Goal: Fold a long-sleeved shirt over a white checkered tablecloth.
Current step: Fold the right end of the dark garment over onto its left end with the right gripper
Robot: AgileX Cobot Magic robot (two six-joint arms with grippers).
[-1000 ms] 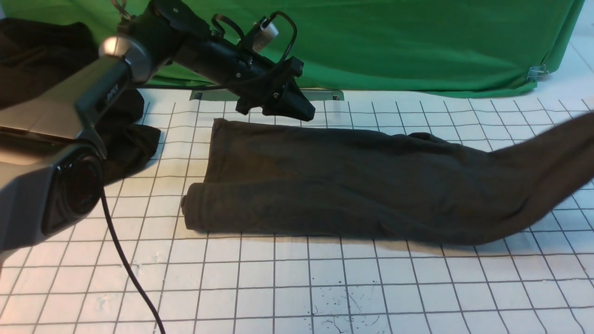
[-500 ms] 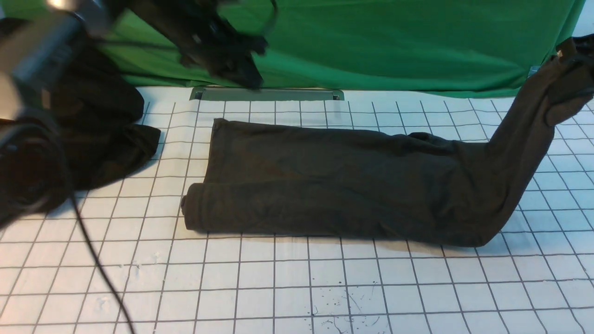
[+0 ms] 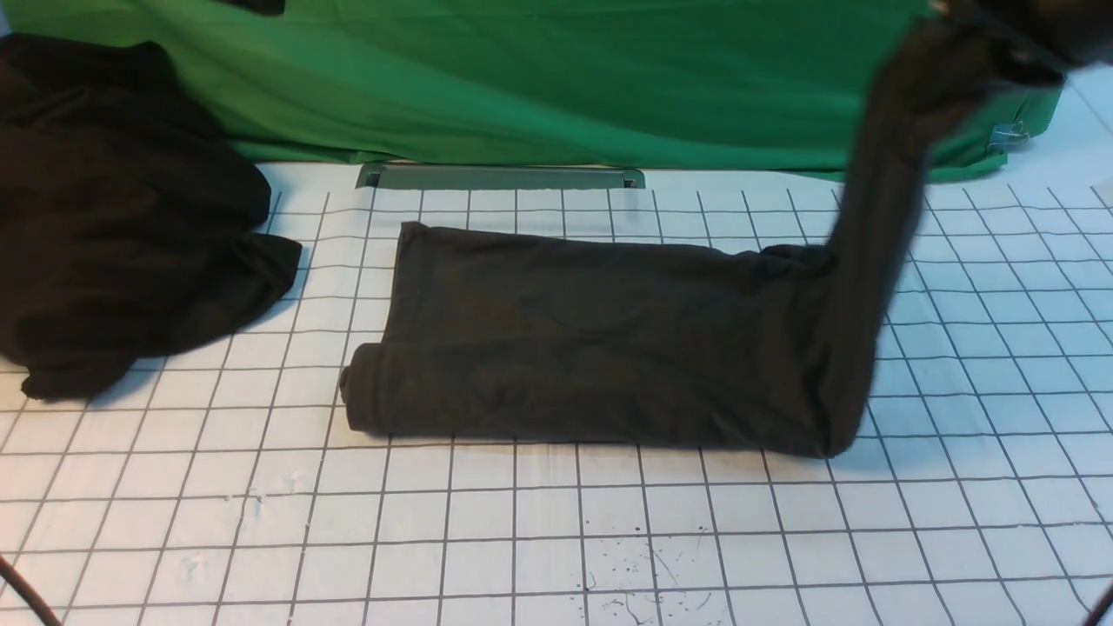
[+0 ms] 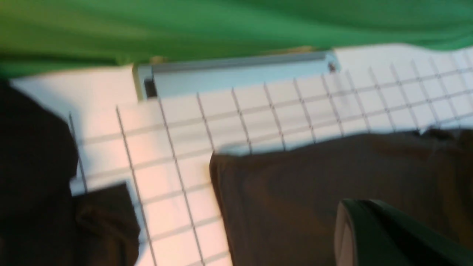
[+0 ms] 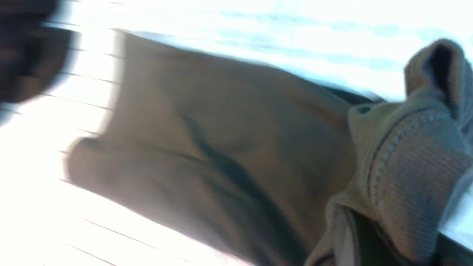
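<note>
The long-sleeved shirt (image 3: 591, 348) lies as a long dark band across the white checkered tablecloth (image 3: 556, 530). Its right end rises steeply to my right gripper (image 3: 1009, 48), blurred at the top right and shut on that end. In the right wrist view the ribbed cuff (image 5: 410, 155) bunches at the jaws, with the shirt body (image 5: 221, 129) below. My left gripper (image 4: 351, 221) is shut and holds nothing. It hangs high above the shirt's (image 4: 332, 173) left part and is out of the front view.
A black heap of cloth (image 3: 113, 200) lies at the left edge of the tablecloth. A green backdrop (image 3: 609, 78) hangs along the back, with a metal strip (image 3: 500, 176) at its foot and a clip (image 3: 1007, 136) at the right.
My left arm has risen up and out of the front view. My right gripper has carried the shirt's right end upward and toward the left, so it now stands nearly upright.
</note>
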